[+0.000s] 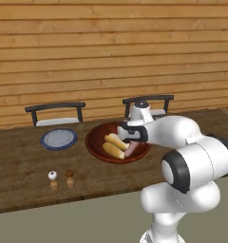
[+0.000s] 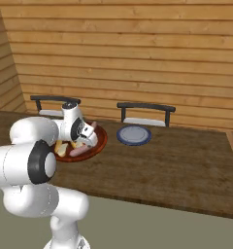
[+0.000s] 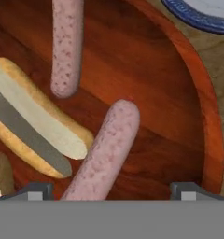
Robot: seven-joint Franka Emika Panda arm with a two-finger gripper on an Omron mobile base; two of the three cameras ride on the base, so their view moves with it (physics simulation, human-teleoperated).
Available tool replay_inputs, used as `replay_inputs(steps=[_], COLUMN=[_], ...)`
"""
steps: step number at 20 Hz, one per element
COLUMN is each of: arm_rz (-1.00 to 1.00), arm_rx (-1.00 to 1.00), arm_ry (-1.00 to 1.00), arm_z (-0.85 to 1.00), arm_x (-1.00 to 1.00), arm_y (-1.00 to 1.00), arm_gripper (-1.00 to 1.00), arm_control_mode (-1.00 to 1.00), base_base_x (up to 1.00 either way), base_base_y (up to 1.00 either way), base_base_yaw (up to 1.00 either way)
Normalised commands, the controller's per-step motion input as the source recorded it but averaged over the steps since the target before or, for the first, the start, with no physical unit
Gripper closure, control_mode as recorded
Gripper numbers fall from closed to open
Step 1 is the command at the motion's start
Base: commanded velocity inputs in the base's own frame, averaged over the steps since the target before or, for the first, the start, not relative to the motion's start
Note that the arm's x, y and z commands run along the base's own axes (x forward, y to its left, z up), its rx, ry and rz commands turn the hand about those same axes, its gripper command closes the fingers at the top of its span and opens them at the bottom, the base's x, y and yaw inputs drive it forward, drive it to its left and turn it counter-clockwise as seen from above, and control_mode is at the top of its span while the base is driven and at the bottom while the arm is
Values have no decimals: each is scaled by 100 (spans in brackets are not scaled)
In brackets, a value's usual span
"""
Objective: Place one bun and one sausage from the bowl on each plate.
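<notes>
The brown wooden bowl (image 1: 94,142) (image 2: 100,141) (image 3: 202,112) sits mid-table. Two buns (image 1: 115,140) (image 2: 60,147) (image 3: 39,121) lie in it side by side. Beside them are two pink sausages, one (image 3: 66,46) farther off and one (image 3: 107,149) (image 1: 133,151) (image 2: 78,151) running between my fingertips (image 3: 37,190). My gripper (image 1: 131,144) (image 2: 87,141) (image 3: 111,191) hangs low over the bowl, open, holding nothing. One blue-rimmed plate (image 1: 59,139) lies left of the bowl. Another plate (image 2: 134,135) (image 3: 202,14) lies to its right.
Two small shakers (image 1: 52,179) (image 1: 69,178) stand near the table's front edge on the left. Behind the table are two dark chairs (image 1: 54,111) (image 1: 149,102) and a wooden plank wall. My own arm hides the table to the right of the bowl in the left base view.
</notes>
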Motion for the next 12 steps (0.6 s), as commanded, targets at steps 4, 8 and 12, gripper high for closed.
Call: replay_inputs(steps=[4,8,12], arm_rz=[-8,-5,-5], arm_rx=[0,0,0], arm_ry=[10,3,3], arm_z=[-48,-23,-28], arm_x=[4,4,3], arm_y=[0,0,0], arm_gripper=[-100,-100,-100], arm_control_mode=[-100,-100,-100], base_base_x=[0,0,0], base_base_y=[0,0,0], base_base_yaw=[0,0,0])
